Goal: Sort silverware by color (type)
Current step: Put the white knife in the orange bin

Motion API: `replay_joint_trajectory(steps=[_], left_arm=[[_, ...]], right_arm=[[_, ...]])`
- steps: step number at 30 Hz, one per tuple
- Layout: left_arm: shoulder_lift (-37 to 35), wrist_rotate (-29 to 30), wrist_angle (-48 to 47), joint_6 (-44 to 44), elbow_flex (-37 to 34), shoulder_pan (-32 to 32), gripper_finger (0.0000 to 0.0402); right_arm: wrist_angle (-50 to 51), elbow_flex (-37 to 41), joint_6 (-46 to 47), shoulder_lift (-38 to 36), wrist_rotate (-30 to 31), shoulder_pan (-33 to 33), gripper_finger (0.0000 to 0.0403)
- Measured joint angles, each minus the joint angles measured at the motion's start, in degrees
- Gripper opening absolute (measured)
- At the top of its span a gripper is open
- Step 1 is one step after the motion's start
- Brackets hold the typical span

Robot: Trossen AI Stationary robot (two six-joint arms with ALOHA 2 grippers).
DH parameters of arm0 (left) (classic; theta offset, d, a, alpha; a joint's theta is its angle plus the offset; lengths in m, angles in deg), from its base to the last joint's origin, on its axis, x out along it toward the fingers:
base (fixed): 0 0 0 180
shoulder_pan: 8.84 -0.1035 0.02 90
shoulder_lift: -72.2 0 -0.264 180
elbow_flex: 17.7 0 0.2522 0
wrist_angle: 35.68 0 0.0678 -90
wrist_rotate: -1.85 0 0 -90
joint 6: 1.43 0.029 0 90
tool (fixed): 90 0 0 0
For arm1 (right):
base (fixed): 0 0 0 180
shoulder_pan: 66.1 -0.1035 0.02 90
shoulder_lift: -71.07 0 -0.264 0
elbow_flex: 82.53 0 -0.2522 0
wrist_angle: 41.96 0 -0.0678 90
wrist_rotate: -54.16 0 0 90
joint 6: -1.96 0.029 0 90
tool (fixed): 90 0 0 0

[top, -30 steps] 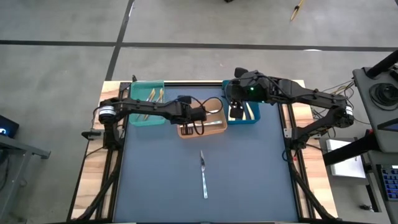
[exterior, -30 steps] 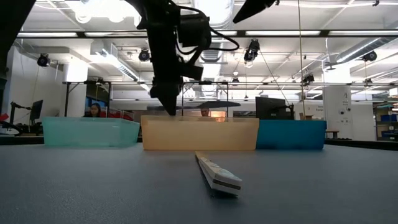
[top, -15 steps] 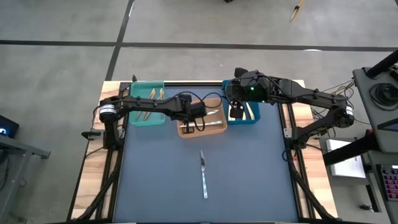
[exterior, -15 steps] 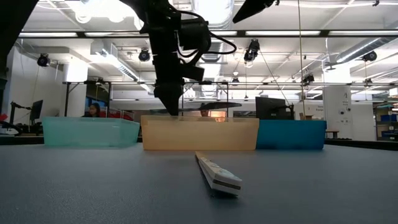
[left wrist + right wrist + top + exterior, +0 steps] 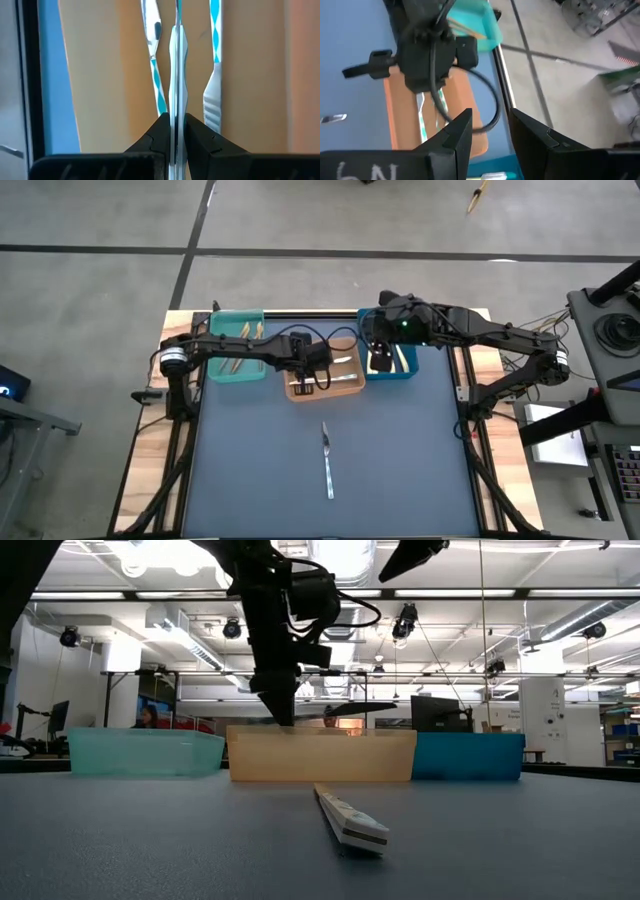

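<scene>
Gripping a slim silver utensil (image 5: 178,90) edge-on between its closed fingers (image 5: 155,131), the left gripper (image 5: 307,380) hangs over the orange bin (image 5: 350,386) at the table's 12 o'clock edge. In the left wrist view the held piece runs straight out from the fingertips, above two silver pieces (image 5: 156,75) with teal-striped handles that lie on the bin floor, one on either side of it. In the low view the left gripper (image 5: 280,705) points down, its tip just above the orange bin's (image 5: 320,755) rim.

The right gripper (image 5: 381,360) is positioned over the blue bin (image 5: 405,373), at 3 o'clock of the orange bin. Its fingers (image 5: 452,137) stand apart with nothing between them; a cream-handled piece (image 5: 399,358) lies in the blue bin beside it.

The teal bin (image 5: 222,373) sits at 9 o'clock of the orange bin and holds gold pieces (image 5: 248,332) at its far end.

One piece of silverware, a knife (image 5: 327,459), lies alone on the dark mat (image 5: 250,470), at 6 o'clock of the orange bin and well apart from all three bins. In the low view its handle (image 5: 350,821) points toward the camera.
</scene>
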Motion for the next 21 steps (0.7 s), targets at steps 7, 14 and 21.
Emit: replay_joint_trajectory(steps=[7, 14, 21], left_arm=[[0.07, -1.30, 0.02, -1.53, -0.02, -0.03, 0.0019], [2.39, -1.28, -0.72, -2.43, -0.09, -0.04, 0.0019], [4.19, -1.28, -0.79, -2.49, -0.11, -0.07, 0.0019]], right_arm=[[4.30, 0.05, 5.54, -0.02, 0.01, 0.00, 0.0121], [6.32, 0.11, 7.54, -0.24, 0.02, 0.00, 0.0121], [6.27, 0.12, 7.64, -0.24, 0.02, 0.00, 0.0121]])
